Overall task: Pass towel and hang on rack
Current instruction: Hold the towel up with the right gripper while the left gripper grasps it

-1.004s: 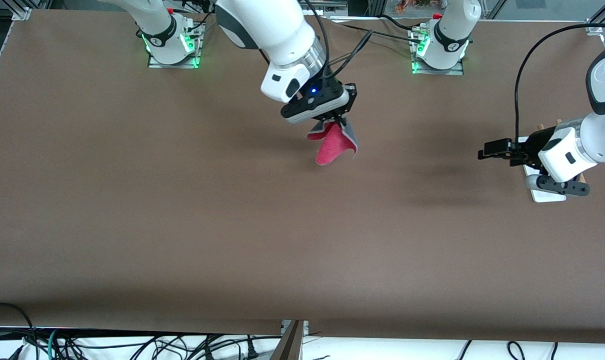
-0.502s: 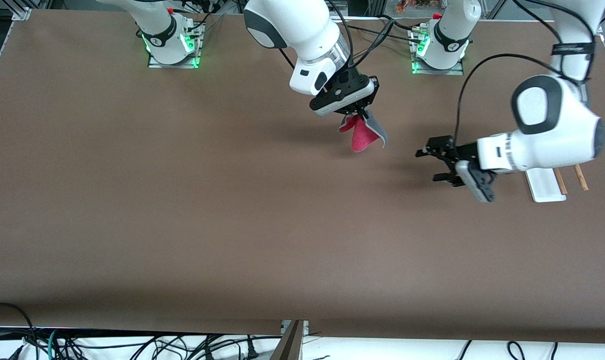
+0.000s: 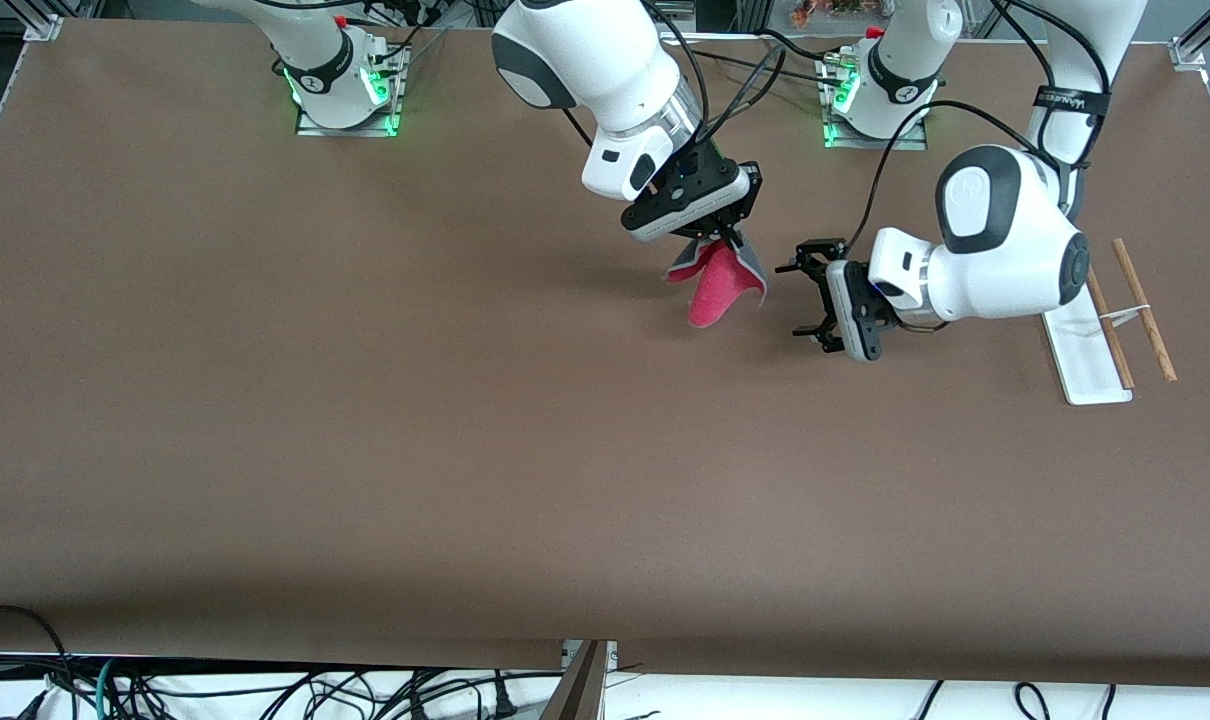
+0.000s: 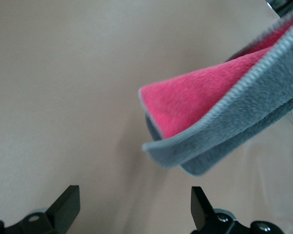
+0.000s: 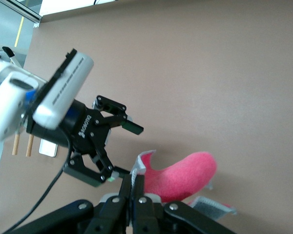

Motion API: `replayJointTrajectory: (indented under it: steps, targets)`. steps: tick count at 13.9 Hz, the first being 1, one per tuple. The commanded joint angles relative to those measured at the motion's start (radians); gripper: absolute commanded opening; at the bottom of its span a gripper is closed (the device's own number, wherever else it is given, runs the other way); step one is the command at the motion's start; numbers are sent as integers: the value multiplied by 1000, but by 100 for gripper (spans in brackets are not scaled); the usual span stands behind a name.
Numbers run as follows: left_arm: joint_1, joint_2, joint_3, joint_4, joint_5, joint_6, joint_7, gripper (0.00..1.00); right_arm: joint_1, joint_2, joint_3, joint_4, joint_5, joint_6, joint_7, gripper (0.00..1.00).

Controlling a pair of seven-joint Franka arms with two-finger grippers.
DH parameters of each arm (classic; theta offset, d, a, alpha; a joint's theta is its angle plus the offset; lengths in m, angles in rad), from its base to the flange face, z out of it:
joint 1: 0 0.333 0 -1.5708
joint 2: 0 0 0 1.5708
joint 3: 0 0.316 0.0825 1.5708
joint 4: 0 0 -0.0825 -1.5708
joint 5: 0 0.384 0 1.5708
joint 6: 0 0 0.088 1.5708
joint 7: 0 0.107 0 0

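My right gripper (image 3: 730, 238) is shut on the top edge of the towel (image 3: 715, 292), which hangs folded above the table's middle, red-pink side out with a grey hem. In the right wrist view the fingers (image 5: 128, 187) pinch the towel (image 5: 185, 176). My left gripper (image 3: 801, 297) is open, level with the towel and just beside it toward the left arm's end, not touching it. In the left wrist view the towel (image 4: 219, 102) hangs ahead of my open left gripper (image 4: 134, 214). The rack (image 3: 1090, 362) stands at the left arm's end, with its rods (image 3: 1145, 310) bare.
The brown table (image 3: 365, 420) is bare apart from the rack. The arm bases (image 3: 345, 85) stand along the table's edge farthest from the front camera. Cables lie off the table's near edge. The left gripper (image 5: 103, 141) and the rack (image 5: 48, 148) show in the right wrist view.
My left arm swung from over the rack toward the table's middle and now faces the towel. My right gripper carried the towel toward the left arm's end, then settled slightly lower.
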Motion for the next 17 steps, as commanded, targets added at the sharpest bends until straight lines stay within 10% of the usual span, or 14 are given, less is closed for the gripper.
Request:
replayJointTrajectory:
  steps: [1, 10, 13, 17]
  targets:
    - [34, -67, -64, -71, -31, 34, 69, 100, 8, 12, -5, 32, -17, 2, -8, 0]
    - [32, -62, -138, -31, -80, 122, 71, 96, 5, 14, -5, 44, -17, 2, -23, 0]
    - [32, -62, -138, -17, -64, 120, 72, 10, 7, 14, -5, 44, -17, 1, -28, 0]
    - [32, -65, -144, -14, 1, 119, 68, 0, 5, 18, -5, 44, -17, 2, -31, 0]
